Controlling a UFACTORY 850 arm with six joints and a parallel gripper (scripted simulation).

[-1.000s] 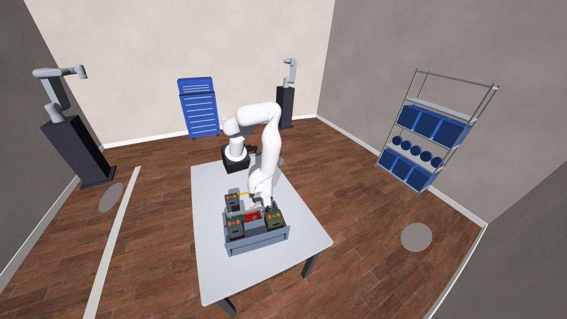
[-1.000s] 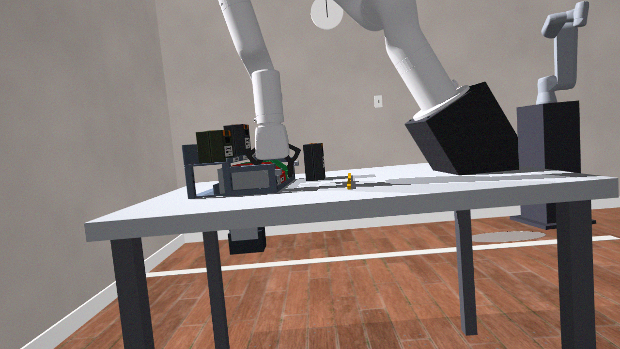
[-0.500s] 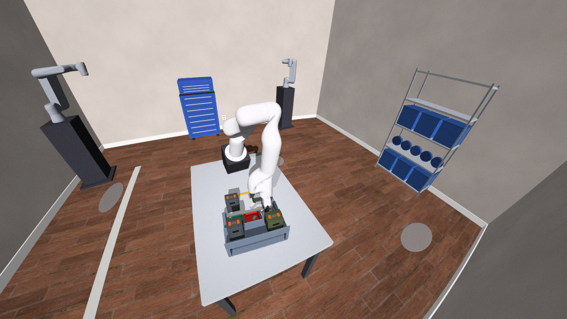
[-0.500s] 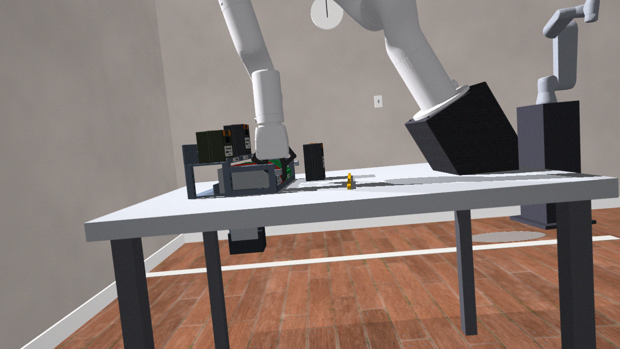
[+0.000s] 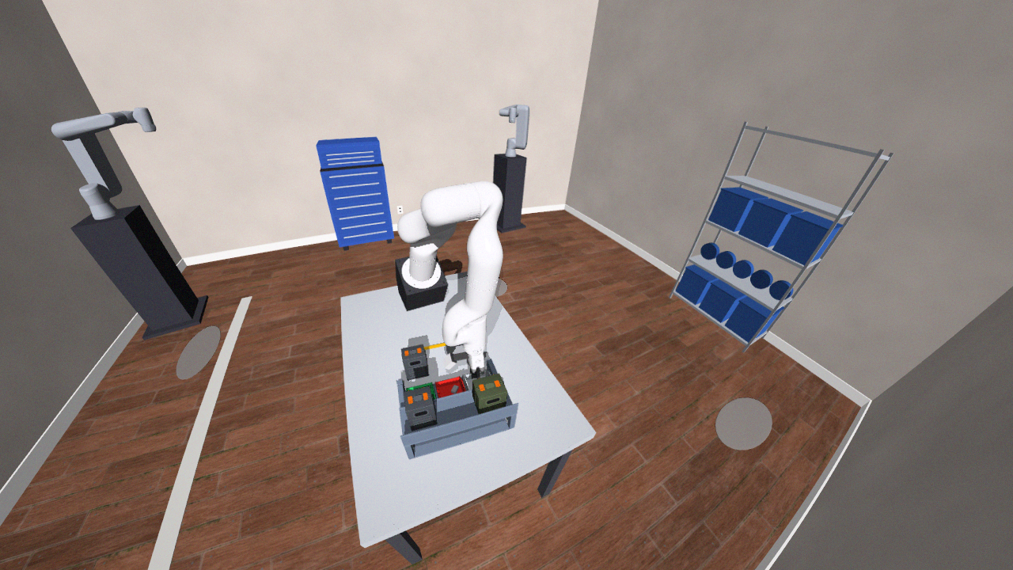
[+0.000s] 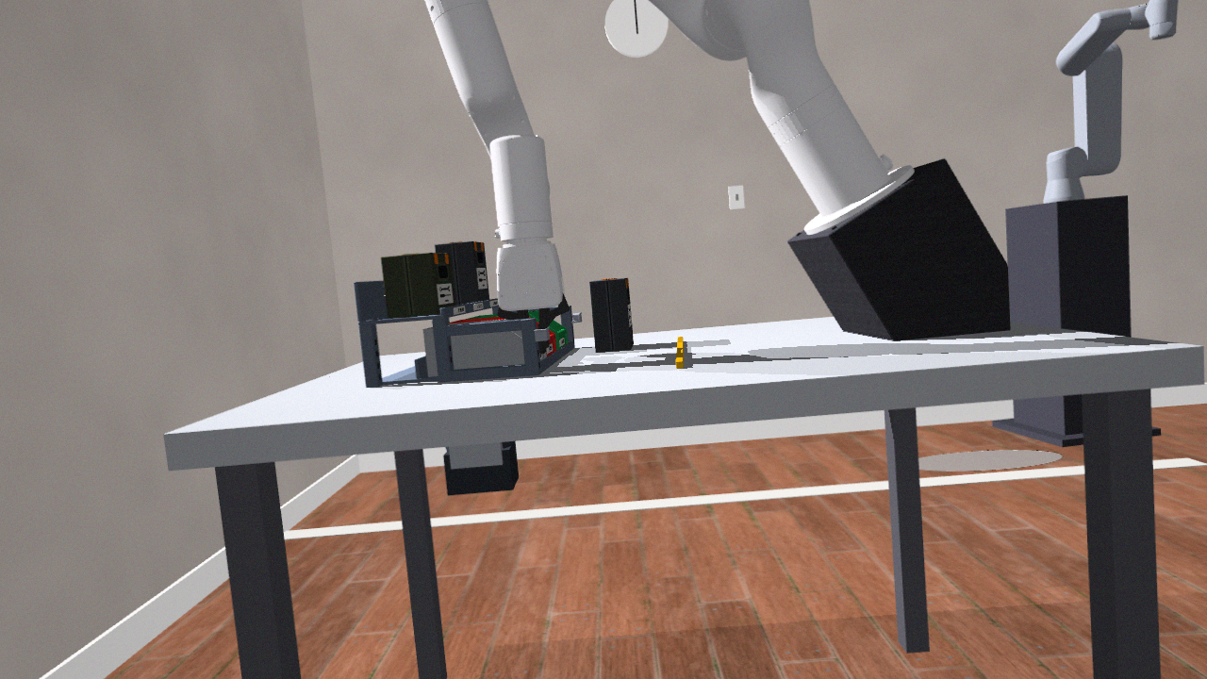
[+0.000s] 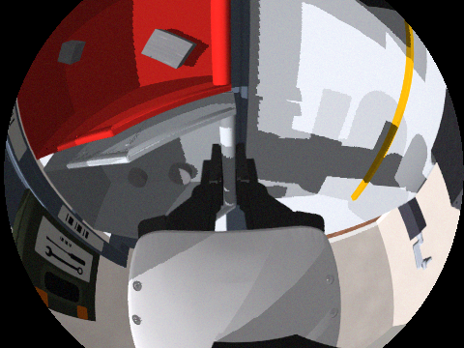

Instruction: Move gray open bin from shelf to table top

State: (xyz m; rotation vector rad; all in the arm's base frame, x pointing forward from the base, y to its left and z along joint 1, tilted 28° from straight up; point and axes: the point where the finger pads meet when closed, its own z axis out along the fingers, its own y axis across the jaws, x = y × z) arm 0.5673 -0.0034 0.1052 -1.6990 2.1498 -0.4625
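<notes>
Arm [image 6: 522,186]: upper part cropped by the exterior view's top edge. Gray bin [image 7: 111,145]: partly occluded by the jaws.

On the table [image 5: 418,488] [image 6: 675,392], a dark upright case [image 5: 414,361] [image 6: 611,315] bounds the robot-side area in front of the shelf; a yellow strip [image 5: 436,346] [image 6: 680,353] [image 7: 403,99] lies nearer the robot. An olive case [image 5: 489,393] [image 6: 410,285] [image 7: 60,261] stands close beside the gripper [image 5: 476,373] [image 7: 228,157], above the lower bins. The red bin [image 5: 449,386] [image 7: 101,68] adjoins the gray bin [image 7: 145,140], leaving little side room.
</notes>
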